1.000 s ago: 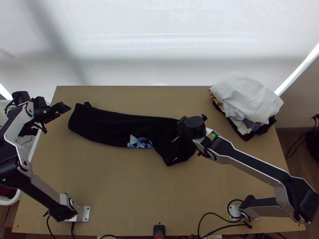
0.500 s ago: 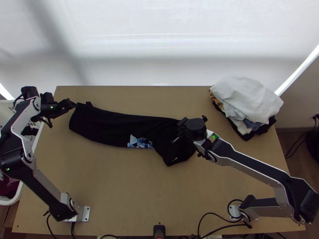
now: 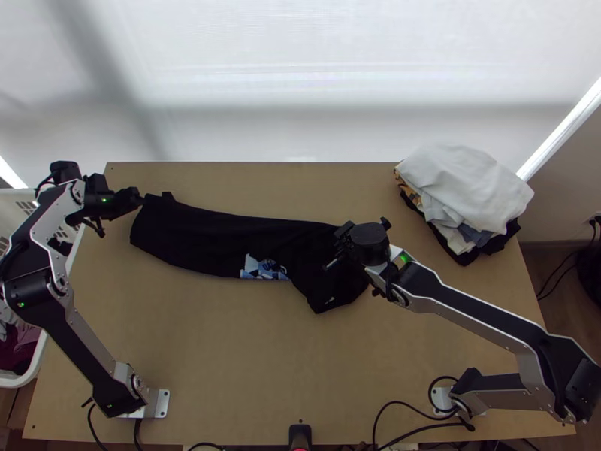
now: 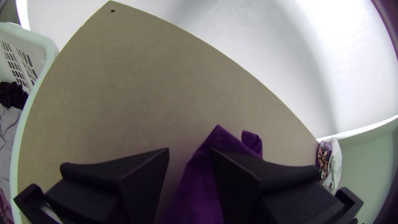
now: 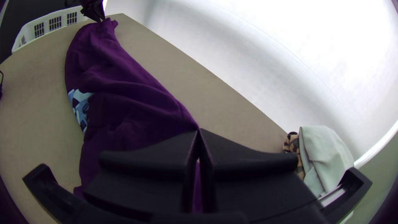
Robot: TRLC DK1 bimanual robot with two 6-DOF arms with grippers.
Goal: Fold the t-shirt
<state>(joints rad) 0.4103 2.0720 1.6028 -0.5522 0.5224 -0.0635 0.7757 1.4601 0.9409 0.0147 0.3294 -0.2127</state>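
The light wooden table (image 3: 225, 346) carries a dark t-shirt (image 3: 203, 237), lying as a long folded strip from near the far left corner towards the middle, a blue-and-white print (image 3: 263, 268) on its near edge. A stack of clothes (image 3: 466, 188) covers the far right corner, whitish cloth on top, black cloth at the bottom. Metal base plates (image 3: 161, 404) sit near the two near corners, and black cables (image 3: 409, 406) lie beside the right one.
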